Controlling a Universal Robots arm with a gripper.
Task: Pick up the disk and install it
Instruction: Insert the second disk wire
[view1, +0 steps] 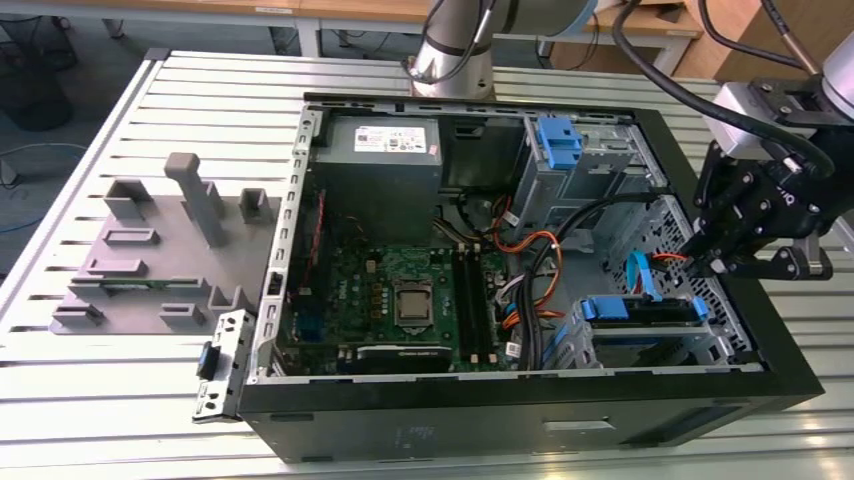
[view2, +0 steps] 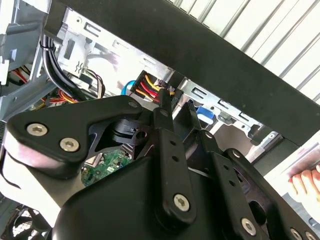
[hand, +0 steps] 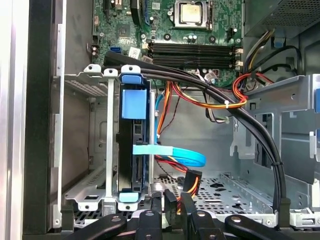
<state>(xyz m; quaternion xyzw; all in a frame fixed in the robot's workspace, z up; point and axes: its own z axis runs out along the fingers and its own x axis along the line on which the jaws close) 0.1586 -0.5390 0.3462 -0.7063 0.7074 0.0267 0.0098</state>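
Grey fixture (view1: 147, 250) on the exterior view's left; open PC case (view1: 534, 400) centre; disk (view1: 643, 310) seated in the drive cage, blue carrier showing; gripper (view1: 714, 268) beside it, fingers (hand: 156, 200) narrow, holding nothing.

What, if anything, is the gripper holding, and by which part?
Cannot be told: the gripper sits close to a wired plug, while the disk stands in its bay.

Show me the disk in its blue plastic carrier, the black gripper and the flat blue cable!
Disk in blue plastic carrier (hand: 134, 105): first wrist view, blue end face.
Black gripper (view1: 723, 264): exterior view, between fingertips.
Flat blue cable (hand: 172, 152): first wrist view, mid-ribbon.
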